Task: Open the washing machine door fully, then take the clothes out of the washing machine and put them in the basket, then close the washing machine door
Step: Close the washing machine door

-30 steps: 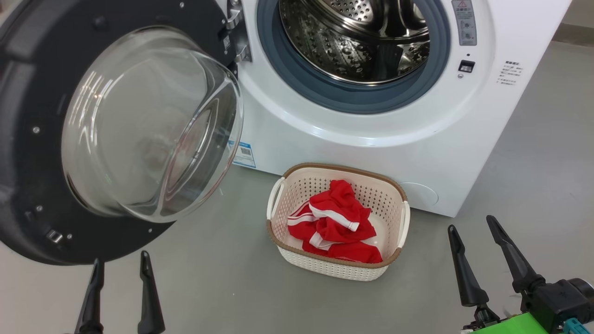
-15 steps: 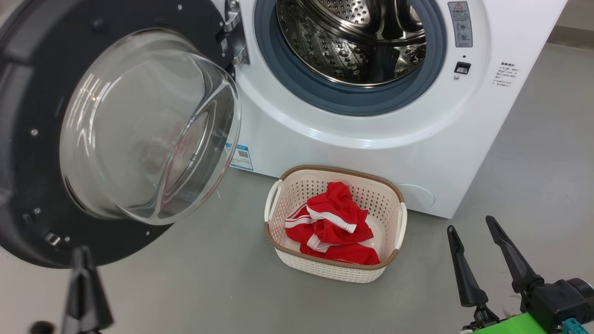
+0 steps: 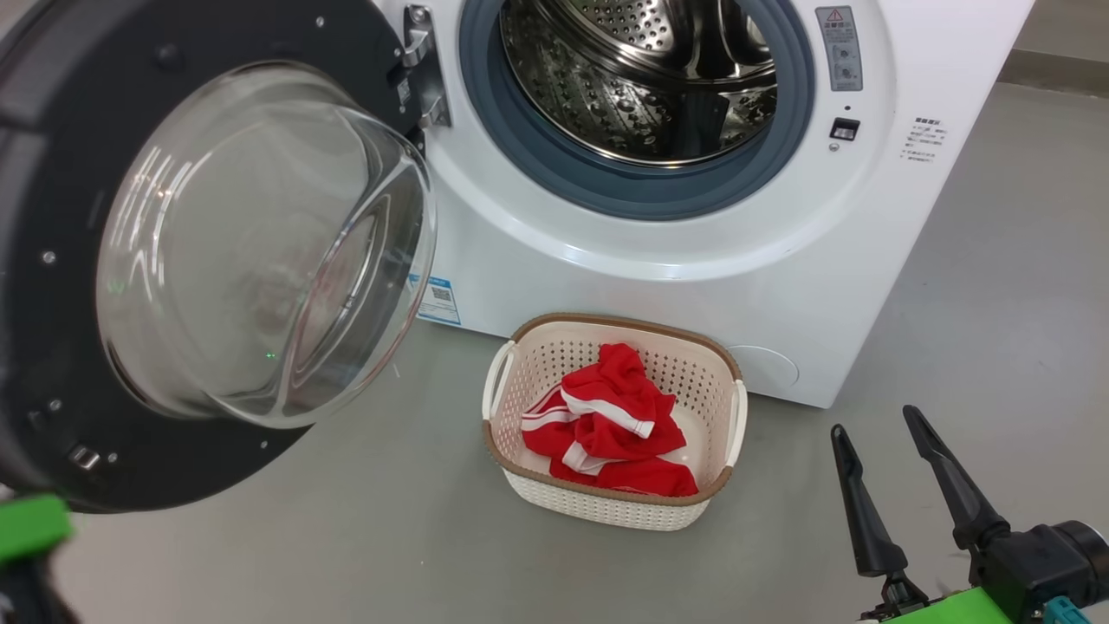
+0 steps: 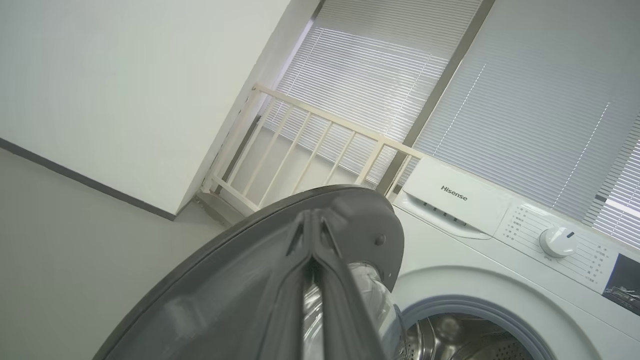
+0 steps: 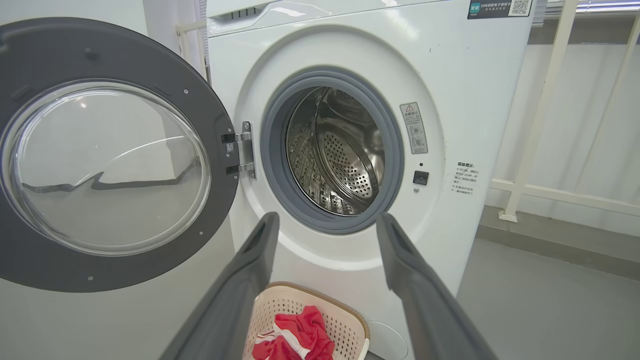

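Note:
The washing machine door [image 3: 243,243] stands wide open at the left, black rim and glass bowl facing me. The washing machine [image 3: 693,260] shows a bare steel drum [image 3: 641,78]. On the floor in front sits the basket [image 3: 606,511] with the red clothes [image 3: 606,425] inside. My right gripper [image 3: 873,420] hangs open at the lower right, pointing at the machine [image 5: 450,75] above the basket [image 5: 345,320]. My left gripper [image 4: 312,220] is shut with nothing in it, low beside the door's rim [image 4: 240,280]; contact cannot be told.
Grey floor [image 3: 390,537] spreads around the basket and to the machine's right. A white railing [image 4: 310,145] and window blinds [image 4: 525,100] stand behind the machine, with a white wall [image 4: 125,90] to its left. A green part of my left arm [image 3: 30,527] shows under the door.
My left gripper shut its fingers, then slid left and up out of the head view, leaving a green wrist part. The head camera shifted slightly. Door, basket and right gripper stayed put.

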